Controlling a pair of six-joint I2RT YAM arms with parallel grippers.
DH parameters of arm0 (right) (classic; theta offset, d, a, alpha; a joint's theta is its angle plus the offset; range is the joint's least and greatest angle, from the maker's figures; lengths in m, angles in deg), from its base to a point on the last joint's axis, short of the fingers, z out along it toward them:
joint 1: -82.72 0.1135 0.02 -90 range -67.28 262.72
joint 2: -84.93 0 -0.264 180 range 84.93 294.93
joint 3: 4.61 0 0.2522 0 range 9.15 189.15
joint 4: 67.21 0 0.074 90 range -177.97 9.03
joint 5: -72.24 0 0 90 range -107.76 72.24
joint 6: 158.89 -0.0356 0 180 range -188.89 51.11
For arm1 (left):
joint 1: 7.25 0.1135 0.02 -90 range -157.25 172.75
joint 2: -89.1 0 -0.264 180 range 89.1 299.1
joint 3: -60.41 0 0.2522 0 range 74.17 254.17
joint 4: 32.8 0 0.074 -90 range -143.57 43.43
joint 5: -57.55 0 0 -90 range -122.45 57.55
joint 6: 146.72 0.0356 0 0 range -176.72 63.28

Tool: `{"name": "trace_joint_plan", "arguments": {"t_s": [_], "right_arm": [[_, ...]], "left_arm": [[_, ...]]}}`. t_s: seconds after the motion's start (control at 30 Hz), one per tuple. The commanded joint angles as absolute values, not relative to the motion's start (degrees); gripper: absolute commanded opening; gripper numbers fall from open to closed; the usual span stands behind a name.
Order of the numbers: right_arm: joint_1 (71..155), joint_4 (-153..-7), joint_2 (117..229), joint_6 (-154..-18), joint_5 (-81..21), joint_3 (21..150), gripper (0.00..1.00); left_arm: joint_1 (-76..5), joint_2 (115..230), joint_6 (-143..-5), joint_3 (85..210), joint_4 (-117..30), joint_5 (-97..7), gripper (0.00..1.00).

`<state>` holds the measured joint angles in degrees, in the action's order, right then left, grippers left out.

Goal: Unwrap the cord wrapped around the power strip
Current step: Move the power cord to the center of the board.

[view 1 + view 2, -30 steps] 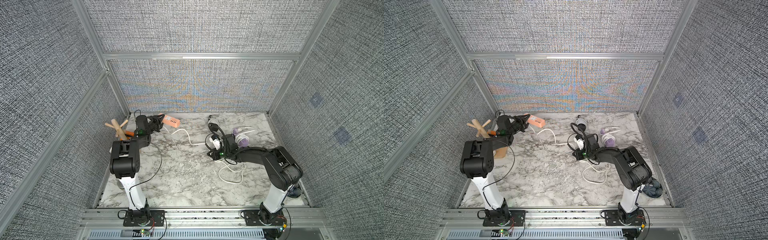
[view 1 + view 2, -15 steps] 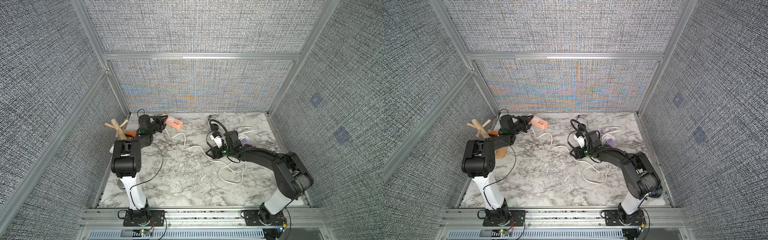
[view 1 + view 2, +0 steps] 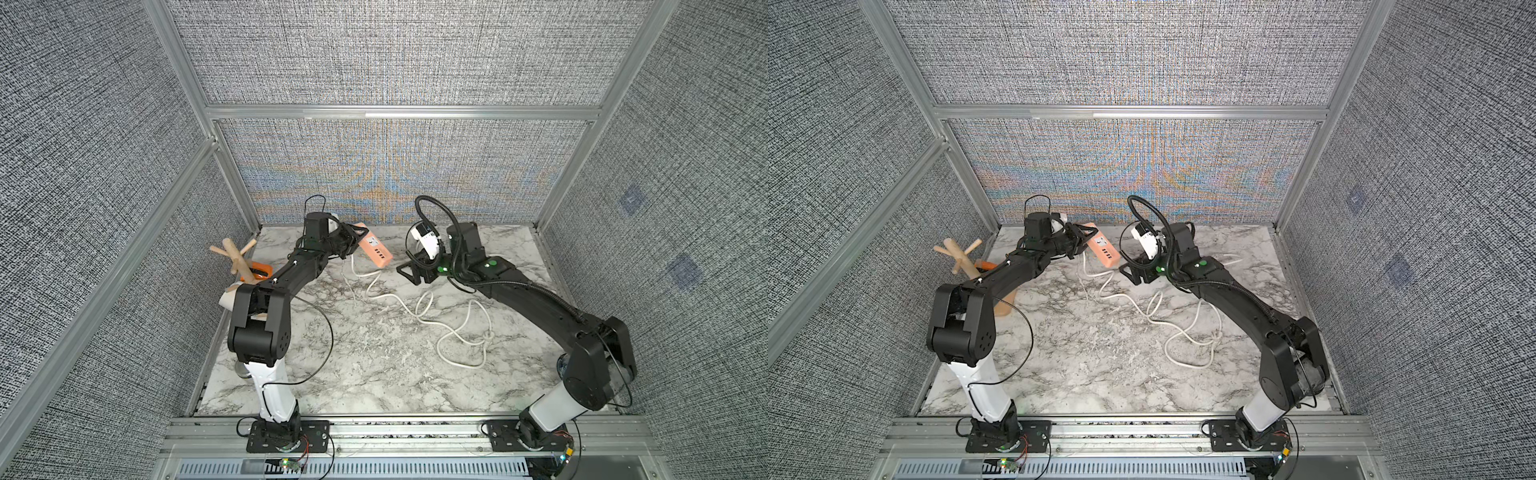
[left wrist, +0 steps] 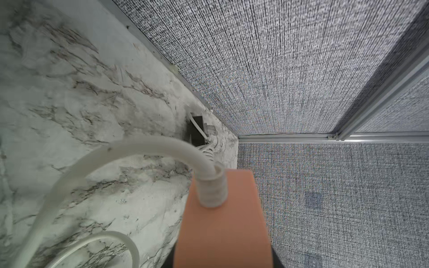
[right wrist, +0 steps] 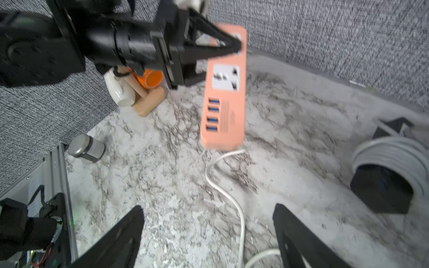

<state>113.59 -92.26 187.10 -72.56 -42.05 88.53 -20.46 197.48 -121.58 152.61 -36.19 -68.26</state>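
Note:
The salmon-orange power strip (image 3: 376, 252) (image 3: 1104, 249) hangs tilted above the back of the marble table, and my left gripper (image 3: 354, 235) (image 3: 1082, 235) is shut on its far end. In the right wrist view the black fingers (image 5: 222, 44) pinch the strip (image 5: 224, 104) at its top. The white cord (image 3: 415, 308) (image 3: 1154, 316) leaves the strip's lower end (image 4: 210, 185) and lies in loose loops across the table. Just right of the strip, my right gripper (image 3: 409, 271) (image 5: 207, 213) is open and holds nothing, with the cord (image 5: 232, 199) running below between its fingers.
A wooden mug tree (image 3: 237, 259) with a white mug (image 5: 120, 90) and an orange cup (image 5: 151, 79) stands at the back left. A metal-lidded jar (image 5: 86, 148) sits by the left edge. A black block wound with pale cable (image 5: 390, 167) lies at the back right. Walls close in all round.
My right gripper has gone from shut to open and moved back-left toward the strip. The left gripper has carried the strip a little to the right.

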Motion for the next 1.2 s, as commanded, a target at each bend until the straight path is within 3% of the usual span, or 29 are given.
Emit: {"name": "trace_joint_plan", "arguments": {"t_s": [0.0,0.73,1.0,1.17], "right_arm": [[114.08,-93.14,189.84,-74.83,-40.52,92.49,0.89],[115.06,-95.30,202.96,-85.85,-37.65,101.11,0.84],[114.83,-94.10,203.14,-86.34,-38.32,100.61,0.50],[114.36,-93.58,203.74,-87.09,-39.29,100.56,0.42]], "left_arm": [[-21.82,197.37,-118.06,153.23,-38.81,-67.87,0.01],[-25.71,197.11,-116.69,155.74,-39.45,-69.06,0.00],[-25.79,196.77,-116.69,155.65,-39.29,-69.45,0.00],[-25.75,196.07,-118.43,154.56,-36.91,-69.85,0.00]]}}
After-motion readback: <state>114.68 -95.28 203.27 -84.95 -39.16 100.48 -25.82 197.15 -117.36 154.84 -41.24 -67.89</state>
